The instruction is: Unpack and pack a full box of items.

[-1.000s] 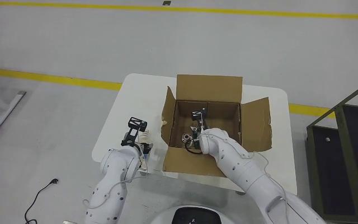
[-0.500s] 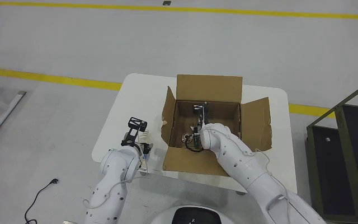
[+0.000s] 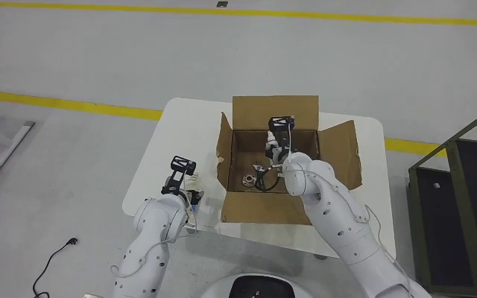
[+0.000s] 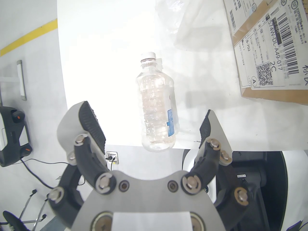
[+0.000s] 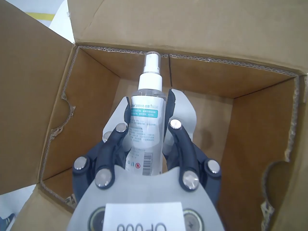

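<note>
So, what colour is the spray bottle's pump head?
White: the spray bottle has a white pump head, clearest in the right wrist view.

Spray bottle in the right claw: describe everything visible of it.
The spray bottle is a clear plastic cylinder with a white pump collar and a see-through cap over the nozzle. A white label with a teal band wraps the body, with a barcode near its base. The right claw is shut on its upper body, base toward the wrist and nozzle pointing away, over the open box. Nothing else is seen touching it.
</note>
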Tool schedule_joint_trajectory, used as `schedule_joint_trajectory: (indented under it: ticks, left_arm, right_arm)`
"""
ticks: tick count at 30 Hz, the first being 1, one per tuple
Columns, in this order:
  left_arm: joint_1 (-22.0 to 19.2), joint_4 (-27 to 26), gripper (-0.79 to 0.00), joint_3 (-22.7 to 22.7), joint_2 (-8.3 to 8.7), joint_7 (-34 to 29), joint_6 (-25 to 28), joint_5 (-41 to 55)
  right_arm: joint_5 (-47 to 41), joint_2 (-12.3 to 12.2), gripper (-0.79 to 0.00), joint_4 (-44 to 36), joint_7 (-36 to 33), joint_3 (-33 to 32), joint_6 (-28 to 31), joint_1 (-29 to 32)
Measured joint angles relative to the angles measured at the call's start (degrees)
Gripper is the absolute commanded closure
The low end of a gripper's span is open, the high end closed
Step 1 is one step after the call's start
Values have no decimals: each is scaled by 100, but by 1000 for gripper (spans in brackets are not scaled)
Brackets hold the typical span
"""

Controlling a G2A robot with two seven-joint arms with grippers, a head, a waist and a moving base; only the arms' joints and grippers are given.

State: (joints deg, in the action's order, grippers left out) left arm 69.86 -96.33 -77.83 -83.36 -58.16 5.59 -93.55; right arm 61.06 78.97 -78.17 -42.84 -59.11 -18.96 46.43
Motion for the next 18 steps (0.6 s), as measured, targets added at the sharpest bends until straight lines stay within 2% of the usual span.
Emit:
schedule_joint_trajectory:
  ticks: [11, 18]
  left_arm:
    - [0, 0, -785, 0, 0, 0, 0, 0]
    - [0, 0, -785, 0, 0, 0, 0, 0]
  right_arm:
    - [-76, 15, 0, -120, 185, -23, -10, 81]
    - [-309, -18, 0, -884, 514, -628, -180, 64]
